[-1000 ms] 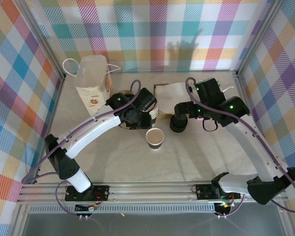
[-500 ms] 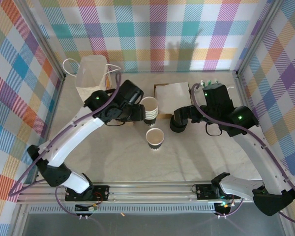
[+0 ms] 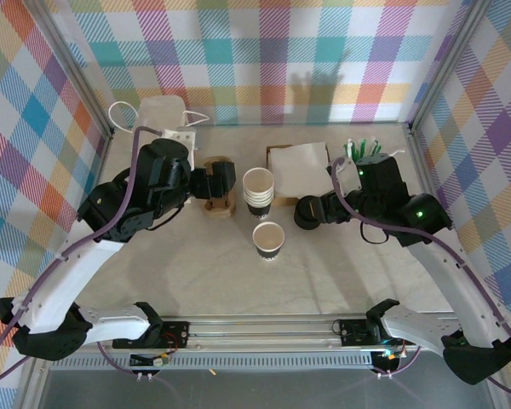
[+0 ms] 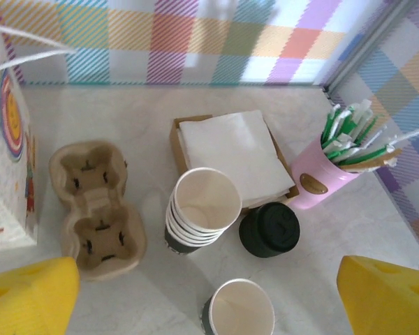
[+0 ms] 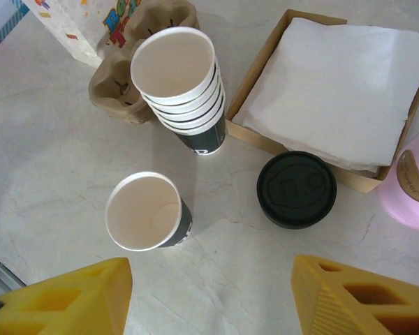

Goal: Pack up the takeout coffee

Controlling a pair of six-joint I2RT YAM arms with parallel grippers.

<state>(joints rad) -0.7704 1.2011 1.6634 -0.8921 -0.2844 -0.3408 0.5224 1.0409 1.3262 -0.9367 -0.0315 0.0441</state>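
Coffee cup (image 3: 268, 240) stands upright and lidless mid-tabletop (image 3: 196, 264), just in front of the cup stack (image 3: 258, 191), with the black lids (image 3: 309, 211) near. I judge it light, thin and crushable, so I'd pinch gently mid-wall. Left pincer (image 4: 209, 296) and right pincer (image 5: 213, 293) are both spread, holding nothing.

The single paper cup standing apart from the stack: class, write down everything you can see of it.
The single paper cup is small and white inside, with a rolled rim and a dark band on its outer wall. It stands upright, lidless and empty, on the pale marbled table. It sits nearer the arms than the stack of cups and to the left of the black lids. Nothing touches it but the table.
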